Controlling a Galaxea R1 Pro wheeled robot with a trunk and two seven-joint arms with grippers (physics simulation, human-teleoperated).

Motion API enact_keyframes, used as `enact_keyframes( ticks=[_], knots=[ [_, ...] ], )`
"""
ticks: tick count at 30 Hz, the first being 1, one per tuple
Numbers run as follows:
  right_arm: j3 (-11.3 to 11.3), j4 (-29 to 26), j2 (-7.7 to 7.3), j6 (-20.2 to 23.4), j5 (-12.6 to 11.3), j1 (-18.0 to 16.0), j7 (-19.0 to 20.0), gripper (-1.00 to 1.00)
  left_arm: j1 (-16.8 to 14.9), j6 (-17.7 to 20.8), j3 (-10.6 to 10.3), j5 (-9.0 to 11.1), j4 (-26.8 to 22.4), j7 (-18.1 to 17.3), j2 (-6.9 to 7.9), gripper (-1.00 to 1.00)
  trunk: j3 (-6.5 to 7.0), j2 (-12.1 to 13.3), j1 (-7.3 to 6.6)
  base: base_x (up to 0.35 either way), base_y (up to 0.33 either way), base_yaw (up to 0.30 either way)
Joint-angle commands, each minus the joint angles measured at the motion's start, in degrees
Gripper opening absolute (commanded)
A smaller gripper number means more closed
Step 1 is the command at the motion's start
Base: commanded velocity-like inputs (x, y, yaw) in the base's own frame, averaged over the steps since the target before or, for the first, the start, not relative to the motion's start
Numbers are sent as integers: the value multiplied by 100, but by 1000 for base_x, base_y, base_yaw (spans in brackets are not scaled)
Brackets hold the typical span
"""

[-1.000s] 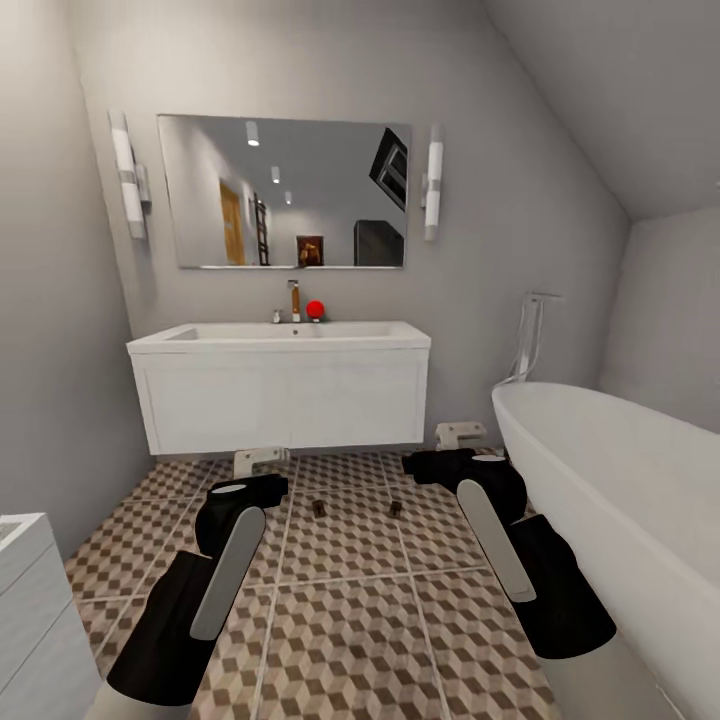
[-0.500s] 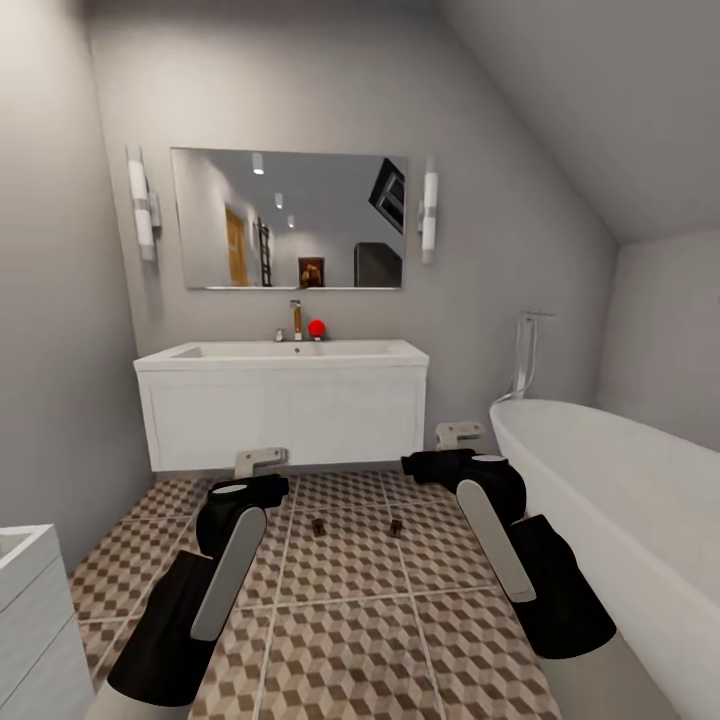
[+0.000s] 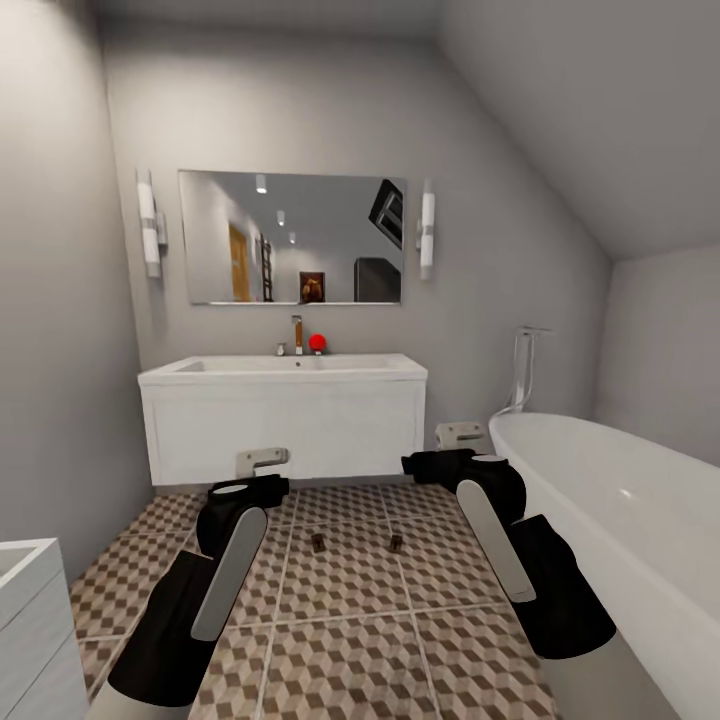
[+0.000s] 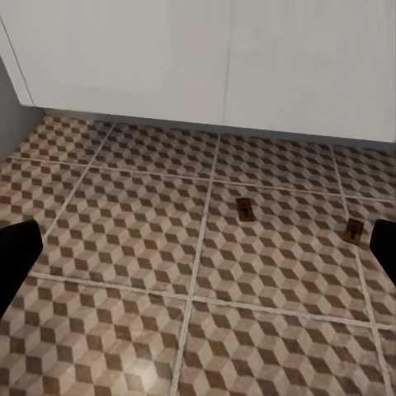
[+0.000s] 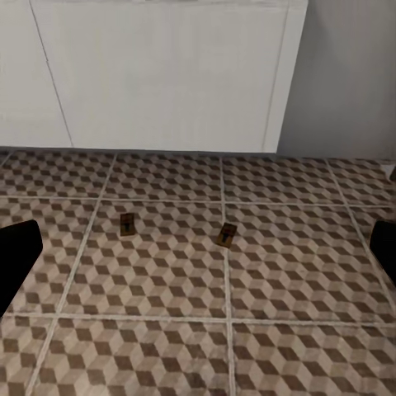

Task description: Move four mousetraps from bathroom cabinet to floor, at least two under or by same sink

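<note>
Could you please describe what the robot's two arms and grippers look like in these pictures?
Both arms are glossy black with rounded housings, each forearm carrying a long light-grey panel. The left gripper and right gripper have pale beige-grey blocky bodies. In the left wrist view the fingertips are plain black. No cables or markings show.

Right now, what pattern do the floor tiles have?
Brown, beige and grey cubes with pale grout on the floor; clearest in the right wrist view.

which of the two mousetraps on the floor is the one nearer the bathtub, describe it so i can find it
Start at the white sink under the mirror, then drop to the patterned bathroom floor in front of it. Two tiny tan mousetraps lie there side by side, apart. The one you want is on the bathtub side and lies turned at a slant, while its neighbour lies square to the tiles.
</note>
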Motion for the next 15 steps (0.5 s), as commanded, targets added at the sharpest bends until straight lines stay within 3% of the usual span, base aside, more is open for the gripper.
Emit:
enact_keyframes(
  ticks=[1, 15],
  knots=[
    [4, -4, 0, 15, -57, -6, -60, 100, -6, 13, -5, 56, -5, 60, 0, 100, 11, 38, -24, 0, 0, 0],
    [4, -4, 0, 14, -57, -6, -60, 100, -6, 13, -14, 56, -5, 62, 0, 100, 262, 599, -331, 0, 0, 0]
  ],
)
